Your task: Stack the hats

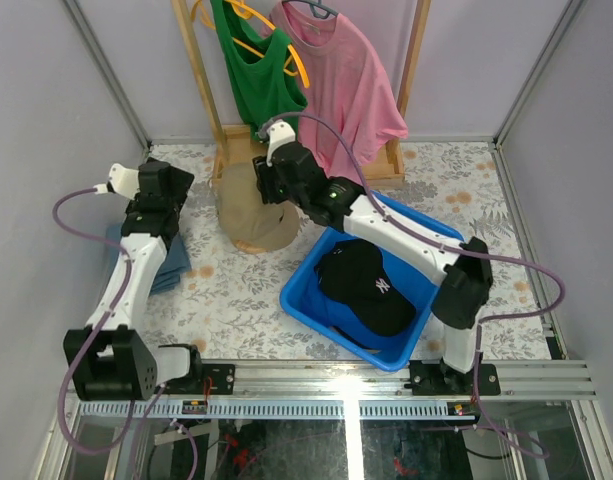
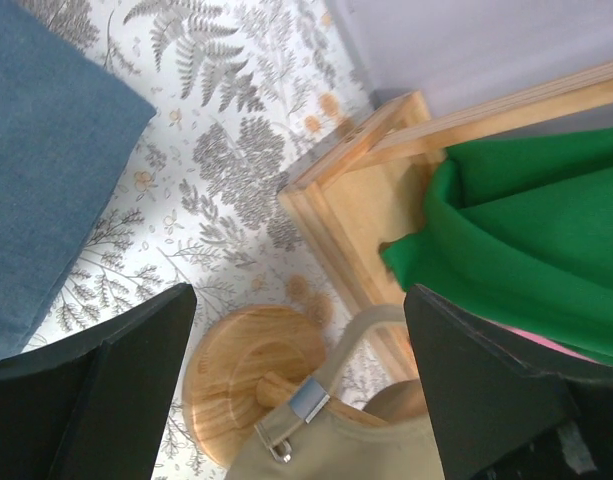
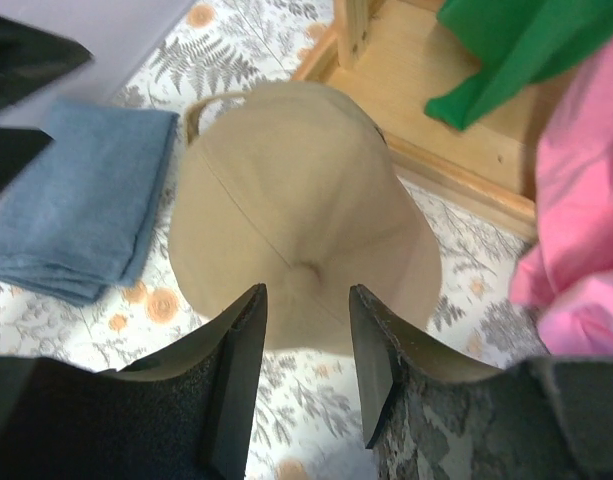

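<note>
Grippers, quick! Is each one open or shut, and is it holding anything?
Left gripper: open, holding nothing.
Right gripper: open, holding nothing, poised over the tan hat.

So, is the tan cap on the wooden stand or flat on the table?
On it: the tan cap sits domed, and the left wrist view shows the wooden stand under its back strap.

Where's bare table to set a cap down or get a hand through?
Free: front-left strip between the folded blue cloth and the blue bin; back-right corner beyond the bin. Crowded: back centre, where tan cap, wooden rack base and right gripper bunch together.
</note>
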Controlling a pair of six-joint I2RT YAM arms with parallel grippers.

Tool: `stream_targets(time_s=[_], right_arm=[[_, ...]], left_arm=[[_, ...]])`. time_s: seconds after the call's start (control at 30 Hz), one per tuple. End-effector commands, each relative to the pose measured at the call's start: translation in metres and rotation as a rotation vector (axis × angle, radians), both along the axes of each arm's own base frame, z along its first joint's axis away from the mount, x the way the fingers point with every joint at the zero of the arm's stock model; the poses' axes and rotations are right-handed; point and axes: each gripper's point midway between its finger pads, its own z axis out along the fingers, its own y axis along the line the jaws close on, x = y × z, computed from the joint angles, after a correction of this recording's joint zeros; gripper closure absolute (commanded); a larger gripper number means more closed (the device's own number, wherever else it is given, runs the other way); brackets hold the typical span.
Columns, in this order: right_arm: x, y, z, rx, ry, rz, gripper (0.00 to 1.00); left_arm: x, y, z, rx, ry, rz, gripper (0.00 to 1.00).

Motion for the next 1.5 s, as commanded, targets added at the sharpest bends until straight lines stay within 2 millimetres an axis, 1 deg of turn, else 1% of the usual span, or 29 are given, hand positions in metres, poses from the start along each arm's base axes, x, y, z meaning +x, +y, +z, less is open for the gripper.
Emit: stream_targets(time_s=[0.0, 0.07, 0.1, 0.2, 0.27, 0.3, 0.4, 0.47, 0.5, 0.57, 0.67, 0.77, 0.83, 1.0, 1.13, 1.27, 1.47], right_arm=[[-0.017, -0.038, 0.050, 0.068, -0.070, -0.055, 0.54], [-0.027, -0.055, 0.049, 0.062, -0.062, -0.072, 0.54], [-0.034, -0.065, 0.056, 0.072, -0.065, -0.079, 0.54], [-0.053, -0.097, 0.057, 0.058, -0.049, -0.114, 0.54], [-0.063, -0.119, 0.052, 0.033, -0.038, -0.145, 0.54], [-0.068, -0.129, 0.048, 0.012, -0.028, -0.158, 0.54], [-0.085, -0.163, 0.033, -0.064, 0.015, -0.208, 0.54], [-0.096, -0.183, 0.022, -0.099, 0.043, -0.238, 0.54], [-0.102, -0.192, 0.012, -0.123, 0.068, -0.250, 0.54], [-0.109, -0.211, 0.002, -0.157, 0.088, -0.304, 0.53], [-0.120, -0.230, -0.015, -0.203, 0.135, -0.343, 0.49], [-0.127, -0.240, -0.035, -0.235, 0.187, -0.363, 0.47], [-0.129, -0.245, -0.046, -0.234, 0.219, -0.372, 0.45], [-0.126, -0.248, -0.066, -0.205, 0.287, -0.367, 0.41], [-0.123, -0.249, -0.075, -0.207, 0.318, -0.369, 0.36], [-0.118, -0.247, -0.083, -0.170, 0.350, -0.357, 0.35], [-0.109, -0.244, -0.090, -0.111, 0.395, -0.341, 0.36]], left_arm=[[-0.016, 0.006, 0.033, 0.031, -0.097, 0.027, 0.15], [-0.025, -0.002, 0.045, 0.065, -0.125, 0.004, 0.16], [-0.028, -0.009, 0.051, 0.087, -0.136, -0.016, 0.16], [-0.038, -0.037, 0.067, 0.138, -0.165, -0.090, 0.16], [-0.045, -0.056, 0.073, 0.165, -0.170, -0.144, 0.16], [-0.049, -0.071, 0.078, 0.179, -0.176, -0.185, 0.15], [-0.061, -0.104, 0.089, 0.219, -0.199, -0.296, 0.15], [-0.068, -0.127, 0.093, 0.229, -0.215, -0.378, 0.15], [-0.073, -0.139, 0.094, 0.234, -0.219, -0.424, 0.16], [-0.081, -0.162, 0.092, 0.244, -0.218, -0.507, 0.16], [-0.096, -0.192, 0.085, 0.258, -0.204, -0.609, 0.16], [-0.113, -0.220, 0.081, 0.280, -0.203, -0.703, 0.16], [-0.120, -0.234, 0.079, 0.296, -0.196, -0.747, 0.16], [-0.130, -0.259, 0.077, 0.329, -0.187, -0.816, 0.16], [-0.132, -0.270, 0.075, 0.335, -0.181, -0.847, 0.16], [-0.135, -0.276, 0.072, 0.329, -0.178, -0.862, 0.16], [-0.137, -0.279, 0.069, 0.322, -0.173, -0.875, 0.16]])
